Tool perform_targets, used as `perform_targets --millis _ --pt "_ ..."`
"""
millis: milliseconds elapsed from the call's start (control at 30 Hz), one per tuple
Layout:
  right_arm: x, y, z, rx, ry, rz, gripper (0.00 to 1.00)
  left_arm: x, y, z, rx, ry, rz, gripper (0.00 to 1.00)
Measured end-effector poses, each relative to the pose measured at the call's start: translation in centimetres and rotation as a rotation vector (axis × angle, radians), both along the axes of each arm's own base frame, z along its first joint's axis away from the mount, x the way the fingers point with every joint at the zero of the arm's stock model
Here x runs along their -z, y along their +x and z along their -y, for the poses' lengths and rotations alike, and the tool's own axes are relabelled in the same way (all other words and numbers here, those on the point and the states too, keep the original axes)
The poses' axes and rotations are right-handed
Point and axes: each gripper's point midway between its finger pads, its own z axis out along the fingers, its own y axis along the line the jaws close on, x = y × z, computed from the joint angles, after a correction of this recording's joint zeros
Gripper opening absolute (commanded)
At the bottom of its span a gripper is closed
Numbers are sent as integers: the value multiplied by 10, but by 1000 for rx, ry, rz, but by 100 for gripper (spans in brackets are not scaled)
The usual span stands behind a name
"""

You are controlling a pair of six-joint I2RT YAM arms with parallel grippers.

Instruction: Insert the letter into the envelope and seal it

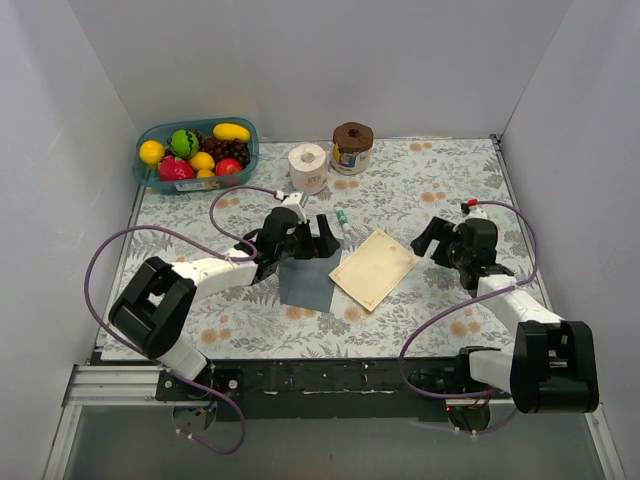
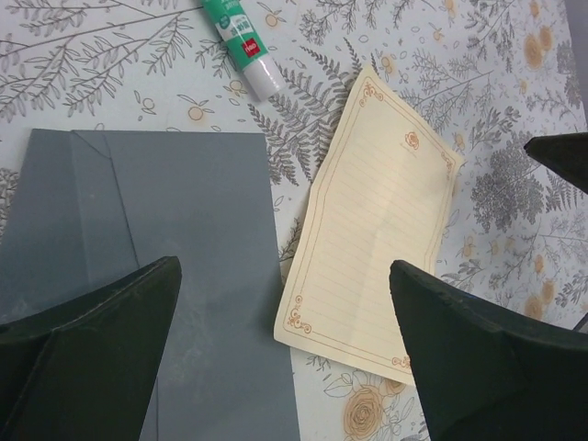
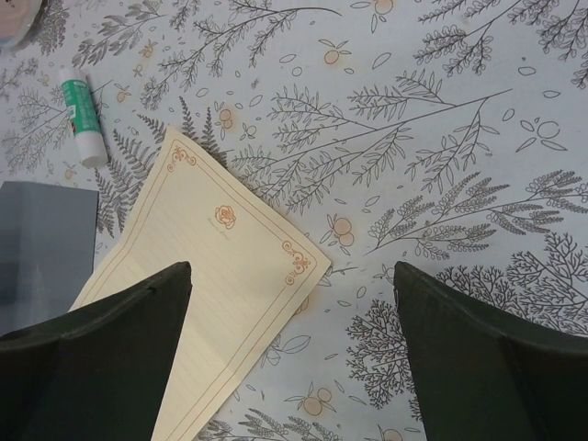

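The cream-tan letter (image 1: 375, 268) lies flat on the floral cloth, tilted, just right of the dark grey envelope (image 1: 305, 283). In the left wrist view the letter (image 2: 372, 220) lies beside the envelope (image 2: 156, 239), its lower-left corner touching the envelope's edge. My left gripper (image 1: 322, 240) hovers open above the envelope's far edge; it is empty (image 2: 285, 354). My right gripper (image 1: 432, 238) is open and empty above the cloth by the letter's right corner; the letter (image 3: 197, 276) shows under its left finger. The gold seal is not visible.
A green-and-white glue stick (image 1: 342, 220) lies just beyond the letter. At the back stand a tissue roll (image 1: 308, 167), a brown-lidded jar (image 1: 351, 147) and a teal basket (image 1: 150, 133) of toy fruit. White walls enclose the table.
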Motion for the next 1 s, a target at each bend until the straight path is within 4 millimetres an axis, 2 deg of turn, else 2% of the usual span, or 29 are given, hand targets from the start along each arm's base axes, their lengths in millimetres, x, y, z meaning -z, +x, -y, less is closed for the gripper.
perform_targets --millis 100,300,400,533,733,1000 --pt "2 -3 -1 0 11 -6 98 6 -6 10 27 10 -14 93" --pt "18 -18 -5 -14 29 -51 98 43 -26 20 82 65 -106 85" --pt "22 -22 -6 -17 34 -61 98 55 -34 23 103 84 -135 81" --pt "17 -22 -7 -22 39 -45 98 54 -37 31 126 76 -137 72" --pt "14 -22 -7 -22 40 -35 98 56 -44 36 154 68 -153 68" --pt "14 -22 -7 -15 49 -38 98 55 -49 41 176 51 -170 43"
